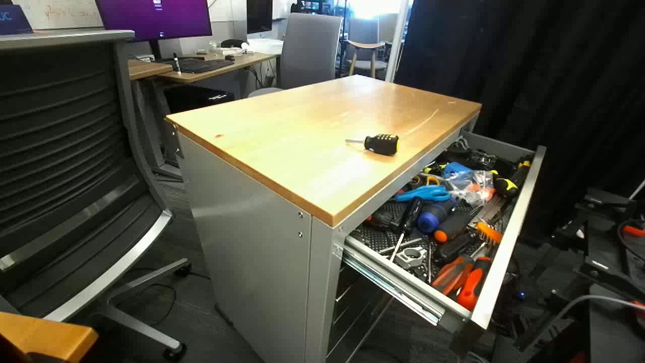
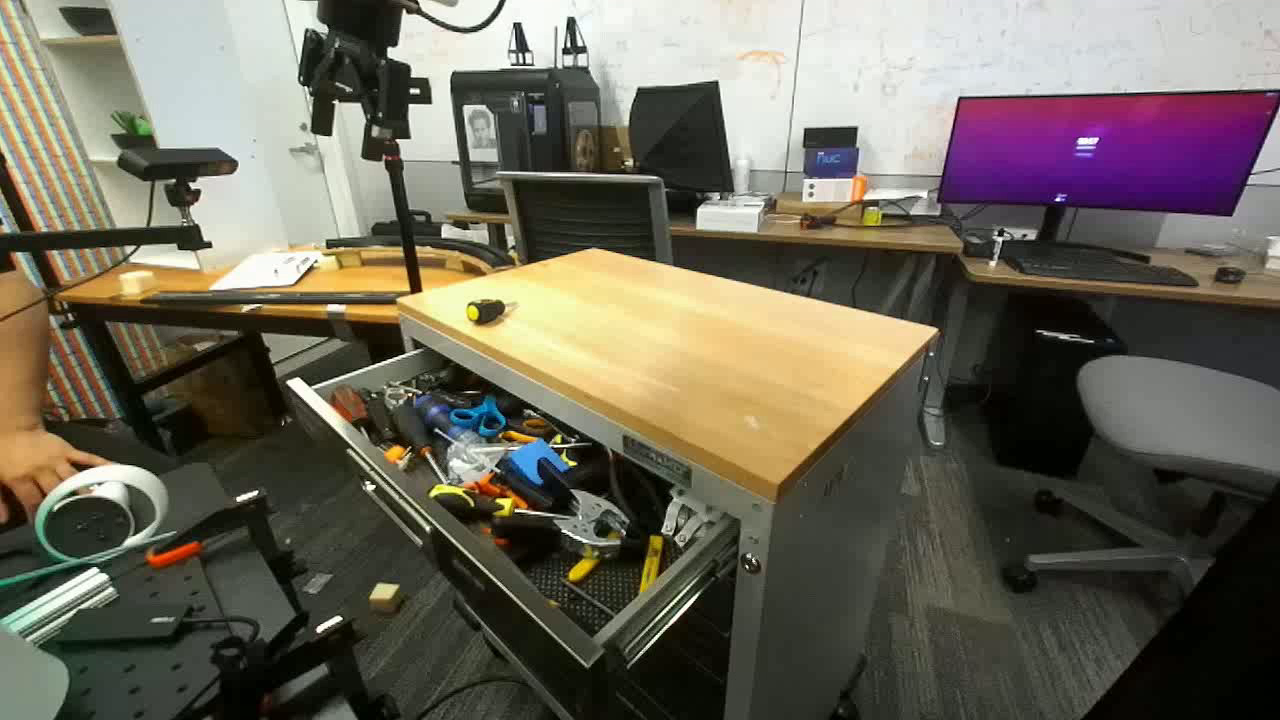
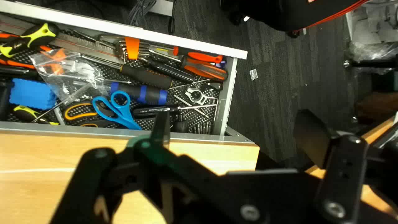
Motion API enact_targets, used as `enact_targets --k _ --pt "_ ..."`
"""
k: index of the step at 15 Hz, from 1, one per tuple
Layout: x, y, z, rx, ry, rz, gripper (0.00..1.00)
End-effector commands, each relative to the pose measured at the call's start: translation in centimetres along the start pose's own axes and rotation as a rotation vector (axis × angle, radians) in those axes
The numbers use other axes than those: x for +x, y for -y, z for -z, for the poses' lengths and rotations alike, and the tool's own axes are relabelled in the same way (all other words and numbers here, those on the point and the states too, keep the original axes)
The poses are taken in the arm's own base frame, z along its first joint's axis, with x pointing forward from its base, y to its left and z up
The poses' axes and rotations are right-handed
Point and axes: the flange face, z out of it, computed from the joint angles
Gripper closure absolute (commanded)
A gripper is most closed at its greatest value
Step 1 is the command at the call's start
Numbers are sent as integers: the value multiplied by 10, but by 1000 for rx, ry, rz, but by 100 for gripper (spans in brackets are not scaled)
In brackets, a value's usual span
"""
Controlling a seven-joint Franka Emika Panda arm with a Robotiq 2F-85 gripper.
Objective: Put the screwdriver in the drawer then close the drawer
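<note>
The pincer (image 3: 234, 130) hangs in the air, spread wide and free. The screwdriver (image 1: 384, 144) (black with yellow bits) lies on the worktop (image 1: 282, 136), near the pulled-out drawer (image 1: 510, 237).

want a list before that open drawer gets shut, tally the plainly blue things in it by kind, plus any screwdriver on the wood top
Blue scissors in the drawer: 1
Blue block: 1
Blue-and-black handle: 1
Stubby screwdriver on the wood top: 1
Total: 4, leaving out a purplish bit in the drawer's corner, too small to tell
</note>
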Motion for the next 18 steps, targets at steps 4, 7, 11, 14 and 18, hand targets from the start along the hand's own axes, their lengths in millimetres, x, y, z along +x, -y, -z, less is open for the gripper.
enact_targets --k 4,7,11,14,18 --pt "0 2 6 0 -11 3 0" --pt "19 -4 8 17 -39 12 0" --pt "101 -25 -16 24 -74 17 0" --pt "156 -43 -49 8 -68 21 0" --pt "212 -70 -99 -31 -36 4 0"
